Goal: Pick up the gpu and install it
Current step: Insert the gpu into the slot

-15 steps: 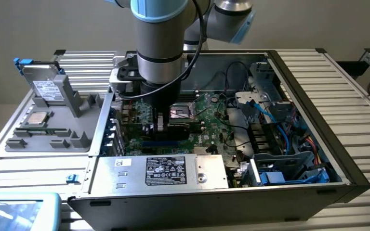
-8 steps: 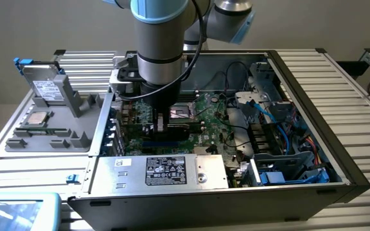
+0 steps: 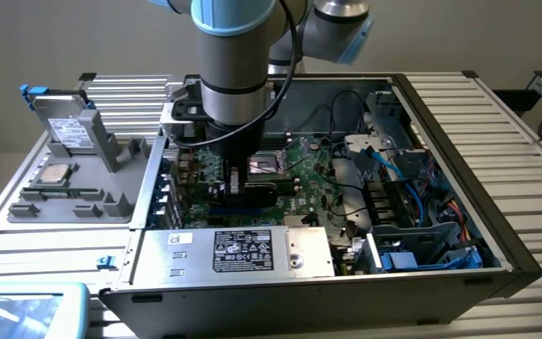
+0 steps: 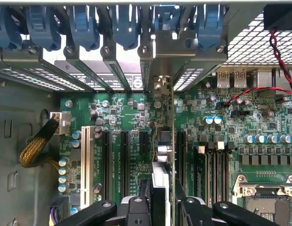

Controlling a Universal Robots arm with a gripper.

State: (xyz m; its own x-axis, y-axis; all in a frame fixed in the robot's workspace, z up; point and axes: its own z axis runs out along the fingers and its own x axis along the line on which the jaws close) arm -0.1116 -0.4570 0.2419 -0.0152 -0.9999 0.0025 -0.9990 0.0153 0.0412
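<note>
My jaws are closed on the gpu [image 4: 161, 175], one of my fingers [image 4: 136, 209] on each flat face, so the card stands on edge between them. I am reaching down inside the open computer case [image 3: 440, 282], and in the exterior view the gpu [image 3: 267, 188] shows as a dark strip just under my jaws, low over the motherboard [image 3: 309, 166].

From the wrist view the card runs straight away from my jaws, thin edge up, toward the rear wall of the case. Its far end, with the metal bracket [image 4: 161, 82], lies at the row of blue retaining clips [image 4: 84, 23]. Black expansion slots [image 4: 106, 155] lie on the green motherboard [image 4: 131, 113] on both sides of the card, parallel to it and just beside my jaws. Whether the card's lower edge is fully seated in a slot, I cannot tell.

Off to one side of my jaws, past the slots, sits the processor socket [image 4: 268, 202], with red and black wires [image 4: 258, 89] beyond it. On the opposite side a yellow braided cable [image 4: 35, 146] plugs into the board's edge.

Well apart from my jaws, outside the case toward the exterior view's left, a silver hard drive [image 3: 67, 127] leans upright in a grey parts tray [image 3: 82, 205] on the slatted worktop [image 3: 525, 141]. The power supply [image 3: 243, 251] sits in the case near my jaws, on the camera's side.
</note>
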